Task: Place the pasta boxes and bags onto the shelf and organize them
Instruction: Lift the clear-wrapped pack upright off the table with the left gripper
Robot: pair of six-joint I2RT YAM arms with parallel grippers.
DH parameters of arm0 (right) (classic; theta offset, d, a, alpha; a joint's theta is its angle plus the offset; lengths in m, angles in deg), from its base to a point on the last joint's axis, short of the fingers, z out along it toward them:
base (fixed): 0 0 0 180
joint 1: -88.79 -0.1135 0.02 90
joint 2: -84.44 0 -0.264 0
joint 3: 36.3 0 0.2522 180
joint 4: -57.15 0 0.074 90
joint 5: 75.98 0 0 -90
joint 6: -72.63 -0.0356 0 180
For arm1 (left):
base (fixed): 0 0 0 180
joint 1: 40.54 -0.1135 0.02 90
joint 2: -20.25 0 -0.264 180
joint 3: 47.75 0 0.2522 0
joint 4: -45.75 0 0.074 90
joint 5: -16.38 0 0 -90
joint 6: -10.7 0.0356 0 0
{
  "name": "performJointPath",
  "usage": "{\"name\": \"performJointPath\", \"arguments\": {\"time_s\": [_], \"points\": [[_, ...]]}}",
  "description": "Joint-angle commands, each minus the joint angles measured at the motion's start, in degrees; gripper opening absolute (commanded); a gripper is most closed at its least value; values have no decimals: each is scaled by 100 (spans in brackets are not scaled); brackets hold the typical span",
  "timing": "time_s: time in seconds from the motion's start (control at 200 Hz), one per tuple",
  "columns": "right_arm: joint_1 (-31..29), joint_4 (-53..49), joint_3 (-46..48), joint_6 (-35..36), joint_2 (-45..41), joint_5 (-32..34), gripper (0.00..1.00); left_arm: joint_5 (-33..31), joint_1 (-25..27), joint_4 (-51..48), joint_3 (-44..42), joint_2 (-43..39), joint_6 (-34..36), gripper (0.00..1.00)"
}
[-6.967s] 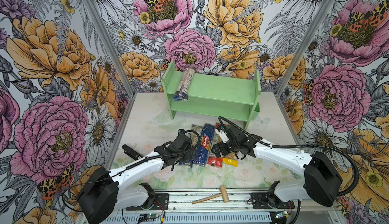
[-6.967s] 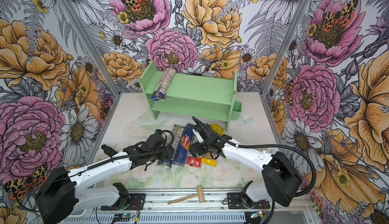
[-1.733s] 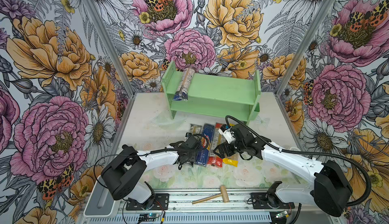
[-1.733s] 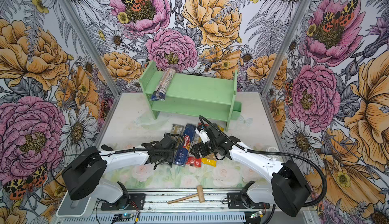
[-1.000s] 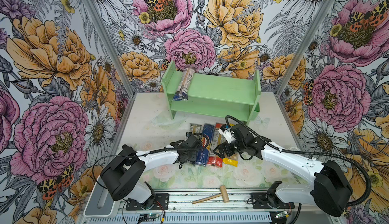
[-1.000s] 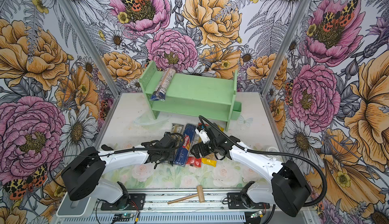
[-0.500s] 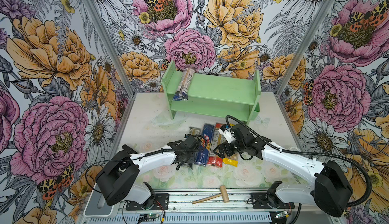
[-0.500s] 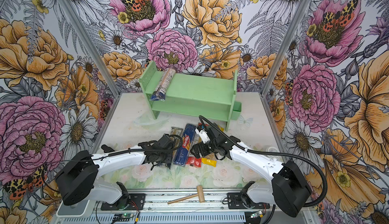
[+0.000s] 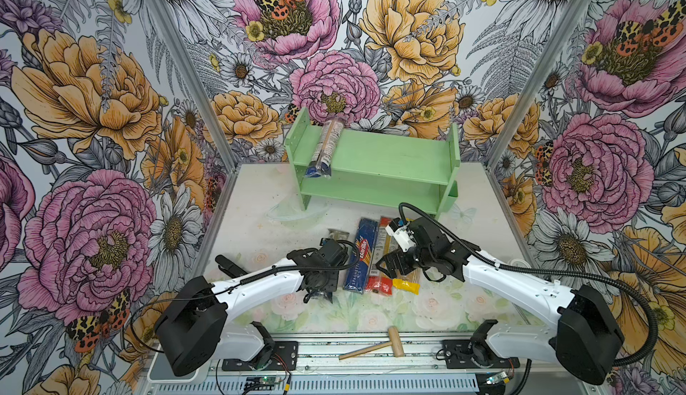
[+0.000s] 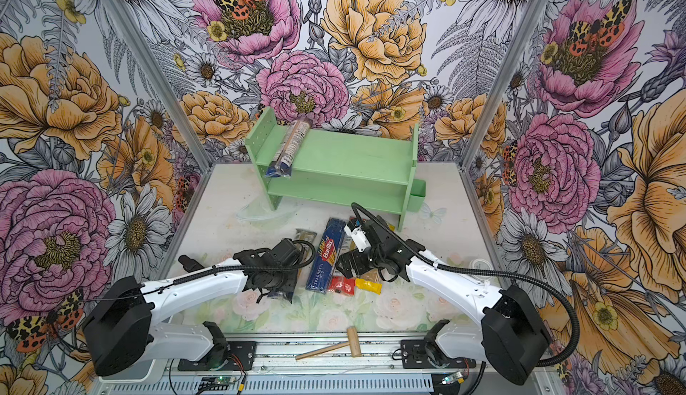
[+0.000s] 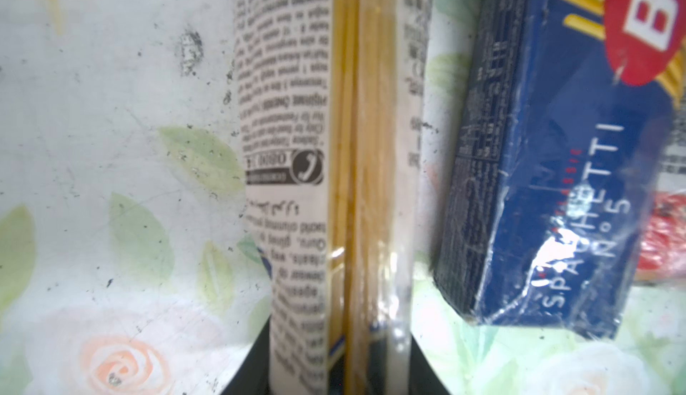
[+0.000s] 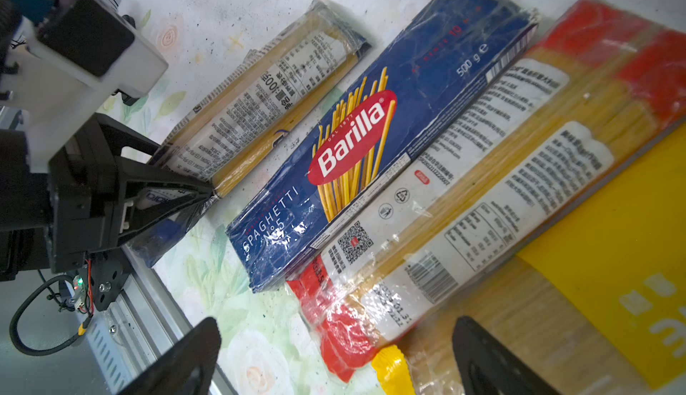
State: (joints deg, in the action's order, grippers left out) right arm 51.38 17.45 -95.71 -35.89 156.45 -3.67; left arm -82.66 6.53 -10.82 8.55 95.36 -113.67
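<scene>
My left gripper (image 9: pixel 318 286) (image 11: pixel 339 369) is shut on the near end of a clear blue-ended spaghetti bag (image 11: pixel 293 122) (image 12: pixel 260 103) that lies on the table, left of the dark blue Barilla box (image 9: pixel 359 256) (image 12: pixel 371 133). Right of the box lie a red-ended bag (image 9: pixel 378 284) (image 12: pixel 464 174) and a yellow bag (image 9: pixel 407 286) (image 12: pixel 612 248). My right gripper (image 9: pixel 389 265) (image 12: pixel 336 345) hangs open over the near ends of these two, touching neither. The mint-green shelf (image 9: pixel 386 159) stands at the back, with one blue-ended bag (image 9: pixel 325 144) across the left of its top tier.
A small wooden mallet (image 9: pixel 375 345) lies on the metal rail at the front edge. The shelf's lower tier (image 9: pixel 371 192) holds nothing that shows. Floral walls close in the table on three sides.
My left gripper has shifted slightly to the left, now shut on the bag's near end, and its arm has swung with it. The right arm has not moved.
</scene>
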Motion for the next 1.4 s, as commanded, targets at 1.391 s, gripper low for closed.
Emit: {"name": "performJointPath", "arguments": {"time_s": [1.391], "points": [[32,53,-445,103,156,-48,99,383,127,-1053,1357,-1532,67,0]]}}
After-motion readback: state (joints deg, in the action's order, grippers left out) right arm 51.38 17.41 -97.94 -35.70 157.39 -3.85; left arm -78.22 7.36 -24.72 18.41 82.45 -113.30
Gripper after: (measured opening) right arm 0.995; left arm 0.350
